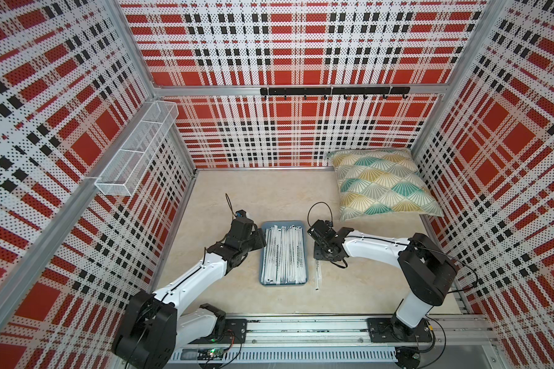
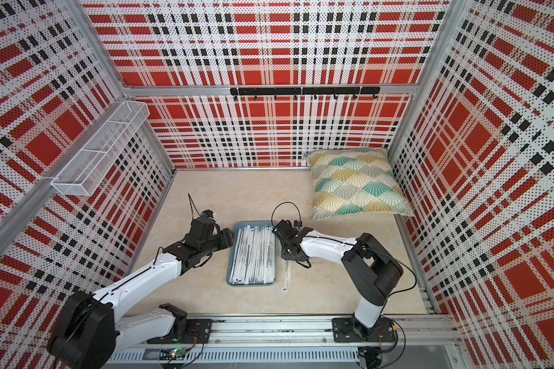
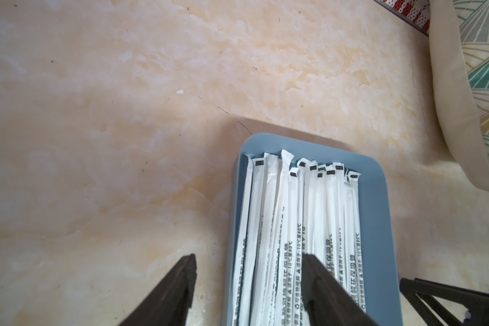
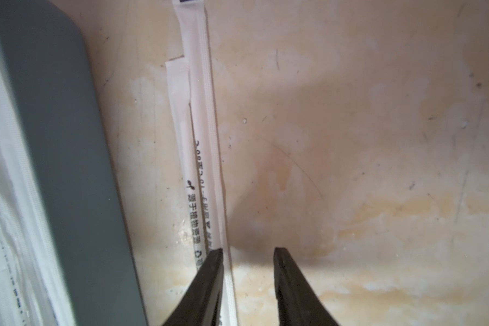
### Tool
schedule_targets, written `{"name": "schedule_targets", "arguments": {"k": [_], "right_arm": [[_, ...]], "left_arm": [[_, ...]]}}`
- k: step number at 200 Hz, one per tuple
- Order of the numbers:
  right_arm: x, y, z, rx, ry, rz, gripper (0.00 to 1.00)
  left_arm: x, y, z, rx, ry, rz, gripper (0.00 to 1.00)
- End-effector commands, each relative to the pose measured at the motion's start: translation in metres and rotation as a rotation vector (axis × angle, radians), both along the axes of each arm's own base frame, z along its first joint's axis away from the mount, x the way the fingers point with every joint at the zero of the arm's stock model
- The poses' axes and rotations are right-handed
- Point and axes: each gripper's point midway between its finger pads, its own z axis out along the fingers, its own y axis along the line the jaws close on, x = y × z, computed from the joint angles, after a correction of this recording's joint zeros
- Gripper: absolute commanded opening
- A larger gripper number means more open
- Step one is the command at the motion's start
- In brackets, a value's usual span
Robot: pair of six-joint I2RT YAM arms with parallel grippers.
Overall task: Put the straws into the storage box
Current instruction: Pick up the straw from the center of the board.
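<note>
Beside the storage box (image 3: 378, 203), just off its right rim, two loose straws (image 4: 201, 135) lie flat on the counter (image 4: 350, 141), side by side and parallel to that rim. In their paper wrappers they look feather-light, thin and bendy — likely to slide or crumple, so a pinch near mid-length seems best. The right claw (image 4: 247, 254) hangs over them, jaws apart, one tip over a wrapper. The box is packed with straws (image 1: 283, 255) lying lengthwise. The left claw (image 3: 249, 258) stands wide apart and empty, astride the box's left rim.
</note>
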Motion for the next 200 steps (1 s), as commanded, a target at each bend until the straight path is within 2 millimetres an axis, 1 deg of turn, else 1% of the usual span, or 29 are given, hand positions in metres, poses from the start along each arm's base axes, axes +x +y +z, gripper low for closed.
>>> {"name": "schedule_targets", "arguments": {"k": [1, 14, 47, 82, 102, 111, 120, 131, 138, 149, 160, 168, 179, 200], "right_arm": [[0.006, 0.009, -0.003, 0.012, -0.002, 0.010, 0.39], [0.006, 0.009, -0.005, 0.007, 0.003, 0.013, 0.38], [0.002, 0.002, -0.018, -0.027, 0.022, 0.008, 0.35], [0.002, -0.002, -0.020, -0.059, 0.023, 0.020, 0.26], [0.005, 0.002, -0.015, -0.050, 0.011, 0.029, 0.17], [0.007, 0.004, -0.009, -0.042, 0.002, 0.032, 0.14], [0.013, 0.005, 0.003, -0.053, -0.033, 0.030, 0.12], [0.018, 0.014, 0.025, -0.050, -0.078, 0.051, 0.10], [0.022, 0.024, 0.043, -0.038, -0.115, 0.072, 0.10], [0.026, 0.042, 0.069, -0.003, -0.157, 0.102, 0.10], [0.025, 0.063, 0.086, 0.048, -0.176, 0.137, 0.10], [0.023, 0.077, 0.090, 0.078, -0.174, 0.155, 0.10], [0.021, 0.089, 0.086, 0.098, -0.160, 0.164, 0.10], [0.018, 0.089, 0.064, 0.094, -0.128, 0.136, 0.11]], "left_arm": [[-0.001, 0.001, 0.000, 0.000, -0.005, 0.001, 0.64], [-0.002, 0.001, -0.001, 0.000, -0.002, 0.000, 0.64], [-0.002, 0.001, -0.001, 0.000, -0.004, 0.002, 0.64], [-0.002, 0.001, -0.002, 0.001, -0.004, -0.001, 0.64], [-0.002, 0.001, -0.001, 0.001, -0.005, -0.001, 0.64], [-0.002, 0.002, 0.000, 0.000, -0.009, 0.002, 0.64], [-0.001, 0.002, 0.001, -0.001, -0.013, 0.007, 0.64], [-0.001, 0.004, 0.002, -0.005, -0.013, 0.015, 0.63], [-0.001, 0.006, 0.002, -0.004, -0.012, 0.024, 0.63], [-0.001, 0.011, 0.001, 0.003, -0.004, 0.048, 0.63], [-0.001, 0.016, -0.001, 0.006, 0.002, 0.065, 0.62], [-0.001, 0.018, -0.002, 0.004, 0.007, 0.072, 0.62], [-0.002, 0.018, -0.003, 0.001, 0.008, 0.074, 0.62], [-0.003, 0.017, -0.003, -0.013, 0.007, 0.074, 0.62]]}}
